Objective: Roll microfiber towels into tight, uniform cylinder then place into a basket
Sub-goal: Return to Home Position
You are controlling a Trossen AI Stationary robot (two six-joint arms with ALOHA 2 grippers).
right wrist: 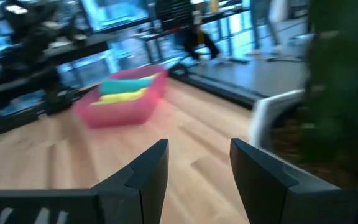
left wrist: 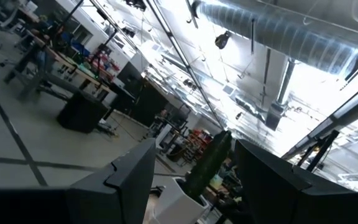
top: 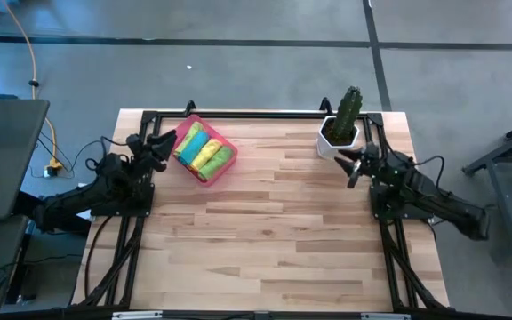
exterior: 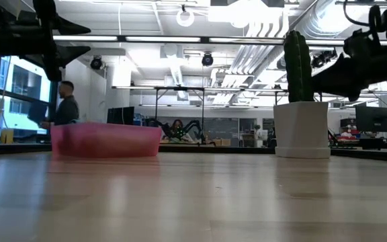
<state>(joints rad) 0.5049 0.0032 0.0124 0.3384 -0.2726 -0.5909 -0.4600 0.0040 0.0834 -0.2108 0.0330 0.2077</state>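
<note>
The rolled towels (top: 201, 149) sit in the pink basket (top: 223, 170), upper left of the high view. Both grippers are part open and empty: the left gripper (top: 161, 149) just beside the basket, the right gripper (top: 350, 167) by the cactus pot (top: 334, 142), so a careless swing could knock either.

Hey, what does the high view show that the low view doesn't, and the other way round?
Only the high view shows the rolled towels lying inside the basket, and both arms whole: the left arm beside the basket, the right arm beside the cactus pot. Only the low view shows a person in the room behind the basket. Both show the basket and the cactus pot.
</note>
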